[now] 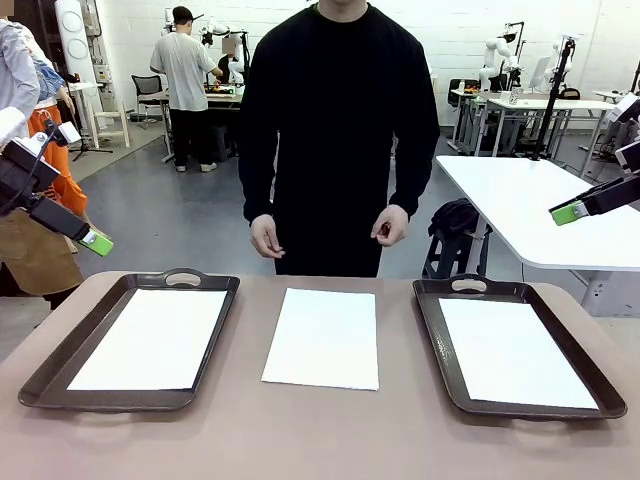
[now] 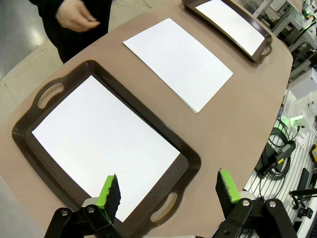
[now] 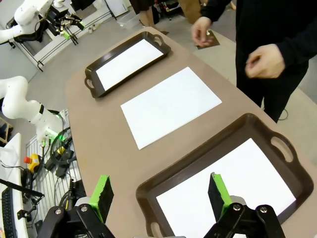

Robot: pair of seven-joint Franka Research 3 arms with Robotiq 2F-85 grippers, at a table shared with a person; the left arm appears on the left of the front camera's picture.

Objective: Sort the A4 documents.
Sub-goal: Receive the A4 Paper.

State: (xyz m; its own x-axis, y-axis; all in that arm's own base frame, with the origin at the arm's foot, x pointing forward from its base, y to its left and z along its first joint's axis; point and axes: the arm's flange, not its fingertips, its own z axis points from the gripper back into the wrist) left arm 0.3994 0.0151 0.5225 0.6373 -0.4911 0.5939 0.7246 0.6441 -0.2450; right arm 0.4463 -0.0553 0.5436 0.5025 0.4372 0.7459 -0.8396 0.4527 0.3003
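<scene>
A4 documents [image 1: 322,338] in three places, none gripped. Left jaws spread wide, empty, high over the nine o'clock side; right jaws the same over three o'clock. Below them, dark brown left tray [image 1: 62,362] and right tray [image 1: 595,380], one sheet flat inside each. Third sheet bare on the worktop [image 1: 320,440] at centre, between the trays. At twelve o'clock the person [image 1: 340,130], hands off the worktop.

Left tray [image 1: 82,340], right tray [image 1: 443,350], table [image 1: 320,430], perhaps bag [image 1: 455,218]

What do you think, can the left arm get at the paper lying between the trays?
Probably yes: the paper lies uncovered, and the open left pincer hovers over the left tray right beside it.
</scene>
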